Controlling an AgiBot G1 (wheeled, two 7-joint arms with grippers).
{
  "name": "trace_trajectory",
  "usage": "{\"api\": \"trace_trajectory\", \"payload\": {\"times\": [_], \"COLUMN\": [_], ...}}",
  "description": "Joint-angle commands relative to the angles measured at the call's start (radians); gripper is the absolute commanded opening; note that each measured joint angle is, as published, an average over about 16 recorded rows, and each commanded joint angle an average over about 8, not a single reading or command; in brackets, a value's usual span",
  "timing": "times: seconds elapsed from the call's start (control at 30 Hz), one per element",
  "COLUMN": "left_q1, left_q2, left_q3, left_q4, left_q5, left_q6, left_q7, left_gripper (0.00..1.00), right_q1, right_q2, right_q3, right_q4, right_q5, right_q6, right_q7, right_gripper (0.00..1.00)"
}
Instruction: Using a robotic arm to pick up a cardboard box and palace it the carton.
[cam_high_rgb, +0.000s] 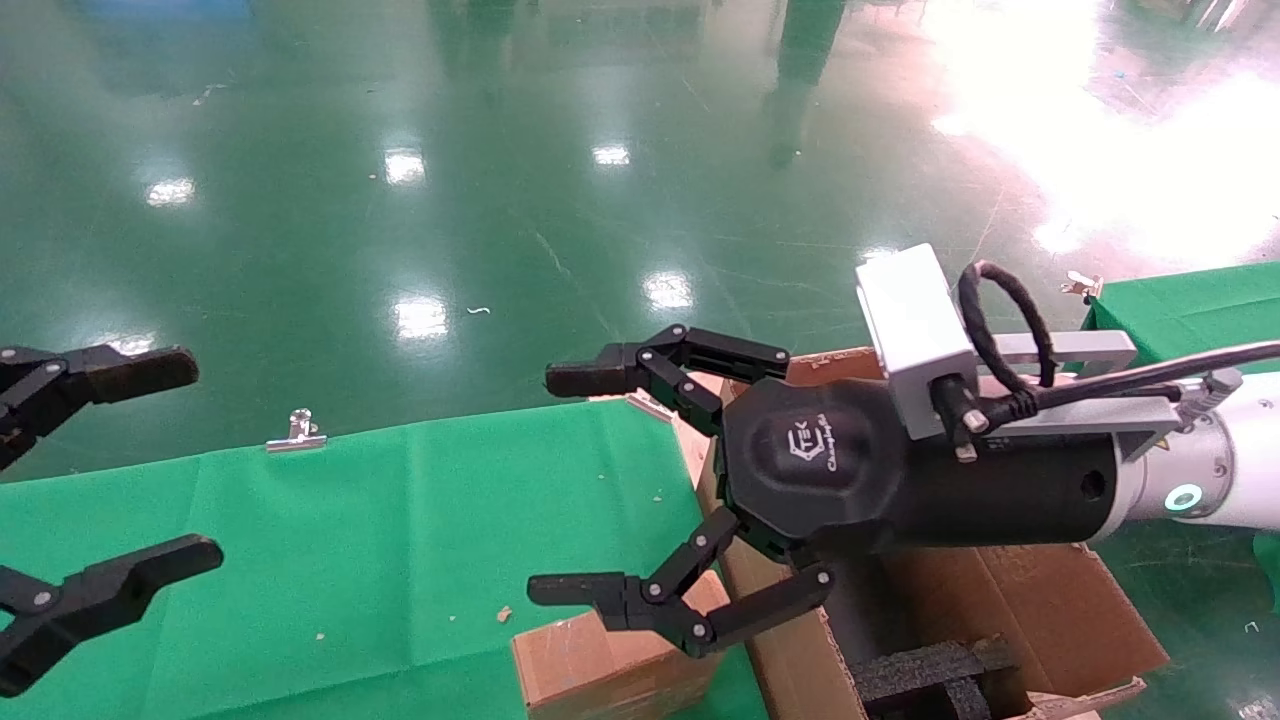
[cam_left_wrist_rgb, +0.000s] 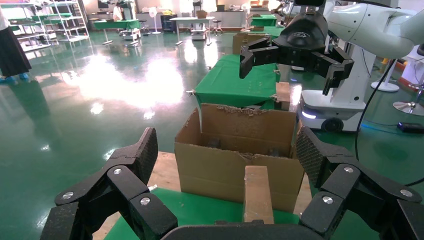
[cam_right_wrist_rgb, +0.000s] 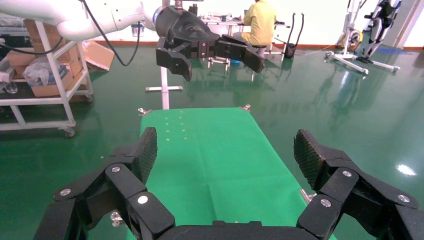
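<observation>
My right gripper (cam_high_rgb: 575, 485), on the robotic arm (cam_high_rgb: 1230, 480), hangs with jaws spread wide and holding nothing, pointing toward 9 o'clock in the head view, above the seam where the green-clothed bench (cam_high_rgb: 400, 540) meets the carton (cam_high_rgb: 1040, 610). The cardboard box (cam_high_rgb: 610, 665) lies on the bench at about 6 o'clock from those jaws, just beside the carton's near wall, not yet gripped. My left gripper (cam_high_rgb: 110, 470) waits at the 9 o'clock edge of the head view, jaws likewise spread and bare.

The carton stands open, black foam blocks (cam_high_rgb: 930, 675) showing inside.

To take the box cleanly, I judge I should tip the wrist down, centre the jaws over the box's narrow sides, and descend straight so neither finger catches the carton wall. A square, level pinch should keep the box from twisting; then a lift high enough to clear the carton's flaps before swinging toward 3 o'clock and lowering it inside.
</observation>
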Motion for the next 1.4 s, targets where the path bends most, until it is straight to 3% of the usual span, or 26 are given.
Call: {"api": "trace_trajectory", "payload": {"times": [0.03, 0.37, 0.4, 0.63, 0.67, 1.0, 1.4], "left_q1": [0.0, 0.0, 0.0, 0.0, 0.0, 0.0, 0.0], "left_q2": [0.0, 0.0, 0.0, 0.0, 0.0, 0.0, 0.0], "left_q3": [0.0, 0.0, 0.0, 0.0, 0.0, 0.0, 0.0], "left_q4": [0.0, 0.0, 0.0, 0.0, 0.0, 0.0, 0.0], "left_q5": [0.0, 0.0, 0.0, 0.0, 0.0, 0.0, 0.0], "left_q6": [0.0, 0.0, 0.0, 0.0, 0.0, 0.0, 0.0], "left_q7": [0.0, 0.0, 0.0, 0.0, 0.0, 0.0, 0.0], "left_gripper": [1.0, 1.0, 0.92, 0.05, 0.0, 0.0, 0.0], "right_q1": [0.0, 0.0, 0.0, 0.0, 0.0, 0.01, 0.147], "right_q2": [0.0, 0.0, 0.0, 0.0, 0.0, -0.011, -0.092], "right_q3": [0.0, 0.0, 0.0, 0.001, 0.001, -0.022, -0.175], "right_q4": [0.0, 0.0, 0.0, 0.0, 0.0, -0.006, -0.135], "right_q5": [0.0, 0.0, 0.0, 0.0, 0.0, -0.039, -0.267], "right_q6": [0.0, 0.0, 0.0, -0.001, -0.001, -0.005, -0.081], "right_q7": [0.0, 0.0, 0.0, -0.001, -0.001, -0.001, 0.007], "right_gripper": [1.0, 1.0, 1.0, 1.0, 1.0, 1.0, 1.0]}}
